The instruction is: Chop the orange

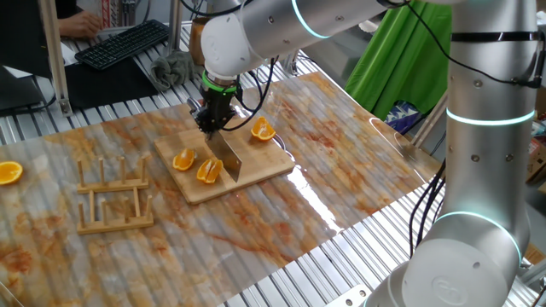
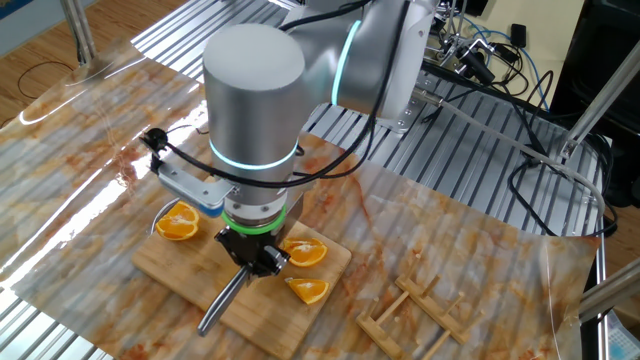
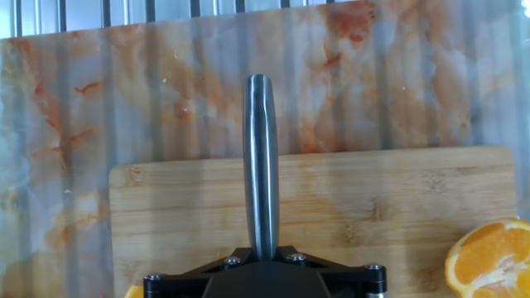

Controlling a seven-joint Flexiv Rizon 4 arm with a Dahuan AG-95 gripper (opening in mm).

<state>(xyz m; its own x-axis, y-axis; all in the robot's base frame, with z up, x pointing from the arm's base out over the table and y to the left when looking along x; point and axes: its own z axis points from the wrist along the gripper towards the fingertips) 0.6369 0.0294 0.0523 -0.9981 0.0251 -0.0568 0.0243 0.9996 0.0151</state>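
The orange lies as two thin wedges (image 1: 183, 159) (image 1: 209, 170) on the wooden board (image 1: 256, 166), also seen from the other side (image 2: 303, 252) (image 2: 307, 290). My gripper (image 1: 209, 122) (image 2: 255, 258) stands over the middle of the board, shut on the handle of a steel knife (image 1: 227, 159). The blade slants down to the board right beside the nearer wedge. In the hand view the knife (image 3: 261, 165) runs straight away from the gripper (image 3: 261, 258) across the board (image 3: 373, 199).
A rounder orange wedge (image 1: 263, 129) (image 2: 178, 222) (image 3: 489, 261) sits on the board's corner. An orange half (image 1: 8, 172) lies on the marbled mat at the far left. A wooden rack (image 1: 115, 198) (image 2: 415, 315) stands beside the board. A keyboard (image 1: 124, 43) lies behind.
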